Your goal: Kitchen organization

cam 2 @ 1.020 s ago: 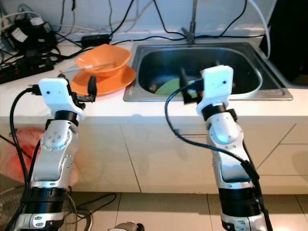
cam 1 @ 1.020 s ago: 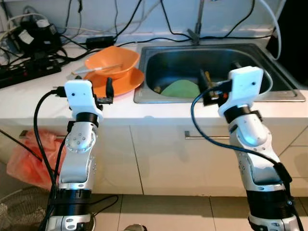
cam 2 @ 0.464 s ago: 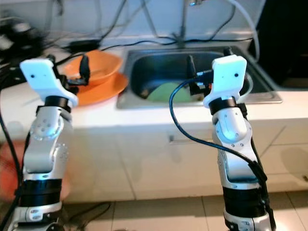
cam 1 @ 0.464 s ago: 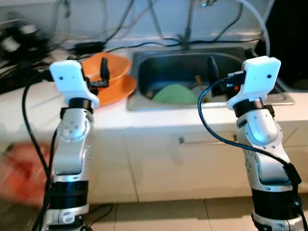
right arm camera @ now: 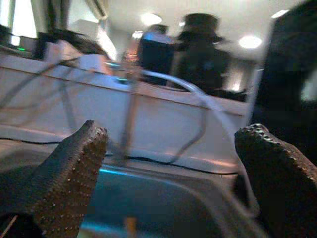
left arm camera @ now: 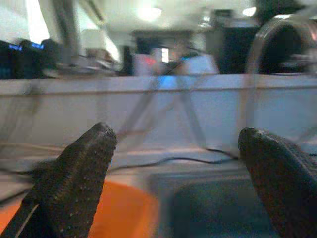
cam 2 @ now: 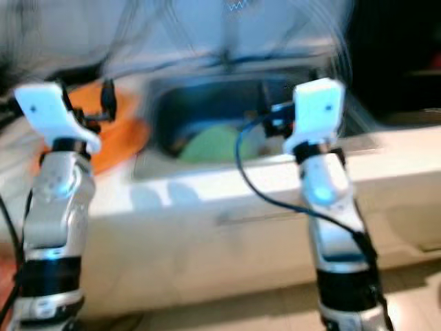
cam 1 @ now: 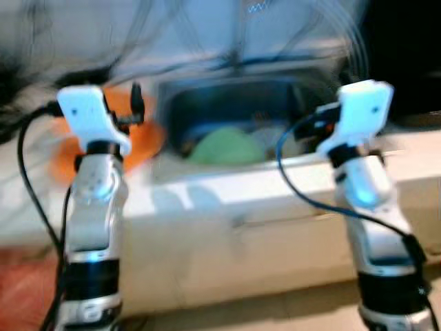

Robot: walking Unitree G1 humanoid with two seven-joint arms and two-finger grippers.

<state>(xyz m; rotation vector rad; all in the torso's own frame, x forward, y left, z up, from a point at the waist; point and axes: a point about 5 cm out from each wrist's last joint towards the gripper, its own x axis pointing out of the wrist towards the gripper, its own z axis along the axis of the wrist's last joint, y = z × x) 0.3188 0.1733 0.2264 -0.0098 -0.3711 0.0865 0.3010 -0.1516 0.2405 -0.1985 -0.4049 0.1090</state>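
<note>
The head views are blurred. An orange bowl and plate (cam 1: pixel 143 138) sit on the white counter left of the steel sink (cam 1: pixel 227 96). A green plate (cam 1: pixel 222 146) lies in the sink basin. My left gripper (left arm camera: pixel 173 183) is open and held above the counter, facing the orange dishes (left arm camera: pixel 121 210) and the sink's left corner. My right gripper (right arm camera: pixel 168 173) is open in front of the sink, facing the faucet (right arm camera: pixel 131 114). Nothing is between the fingers of either one.
Black cables run along the wall behind the counter. Below the counter is a white cabinet front with a bar handle (cam 1: pixel 275 219). A red bag (cam 1: pixel 21 289) lies on the floor at the lower left.
The whole picture has shifted and blurred, so the camera is moving. Both arms sit higher against the counter than a second ago. Both grippers stay open and empty.
</note>
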